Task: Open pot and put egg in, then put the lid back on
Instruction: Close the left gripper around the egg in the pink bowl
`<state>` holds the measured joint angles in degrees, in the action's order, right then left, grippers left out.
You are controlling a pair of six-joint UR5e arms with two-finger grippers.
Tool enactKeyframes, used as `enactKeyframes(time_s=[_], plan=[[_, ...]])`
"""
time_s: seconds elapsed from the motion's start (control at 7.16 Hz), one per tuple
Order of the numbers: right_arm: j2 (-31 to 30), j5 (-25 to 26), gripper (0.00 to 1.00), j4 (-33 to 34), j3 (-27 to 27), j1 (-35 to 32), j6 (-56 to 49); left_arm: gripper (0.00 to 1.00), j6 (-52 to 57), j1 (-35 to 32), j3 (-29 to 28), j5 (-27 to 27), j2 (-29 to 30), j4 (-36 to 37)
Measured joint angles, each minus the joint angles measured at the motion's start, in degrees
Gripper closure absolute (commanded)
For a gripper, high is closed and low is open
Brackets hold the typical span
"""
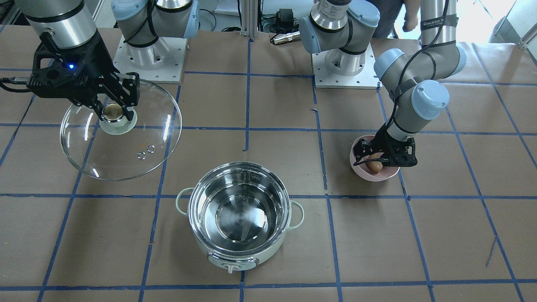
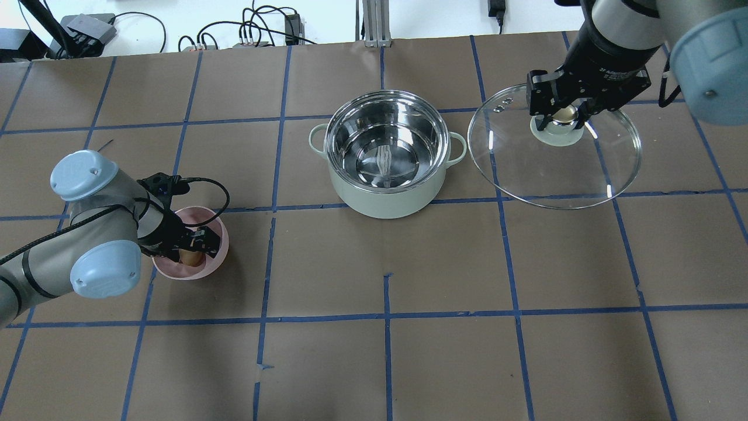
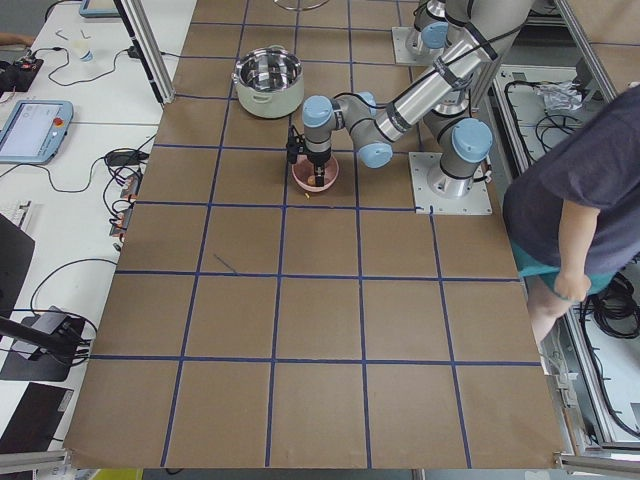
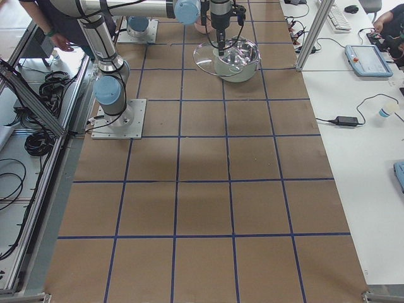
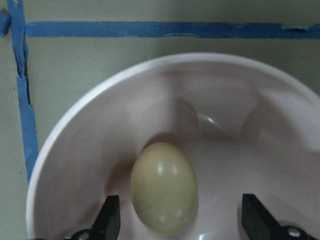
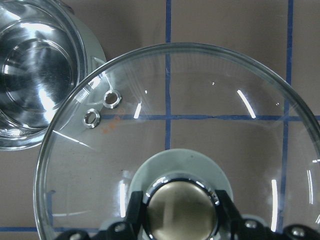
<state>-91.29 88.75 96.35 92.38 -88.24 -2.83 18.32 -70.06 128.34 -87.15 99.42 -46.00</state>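
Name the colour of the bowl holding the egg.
The bowl is pale pink; clearest in the left wrist view.

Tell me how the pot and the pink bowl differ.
The pot is much larger than the pink bowl. The pot is mint green with a shiny steel inside; the bowl is pink throughout. The pot is empty; the bowl holds the egg. The pot has two loop handles; the bowl none. Both are round and open-topped.
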Motion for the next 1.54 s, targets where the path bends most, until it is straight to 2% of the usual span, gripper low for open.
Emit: enactKeyframes(time_s=[0.98, 1.4, 1.54], plan=[[-0.1, -0.1, 0.60, 0.3, 0.6, -0.2, -0.3, 0.16, 0.0, 0.1, 0.5, 1.1, 0.1, 2.2], [0.0, 0.0, 0.60, 0.4, 0.7, -0.3, -1.3, 0.23, 0.1, 0.1, 0.6, 2.8, 0.2, 3.0], [0.0, 0.1, 0.60, 0.5, 0.7, -0.2, -2.2, 0.32, 0.2, 0.1, 0.5, 2.7, 0.2, 3.1]])
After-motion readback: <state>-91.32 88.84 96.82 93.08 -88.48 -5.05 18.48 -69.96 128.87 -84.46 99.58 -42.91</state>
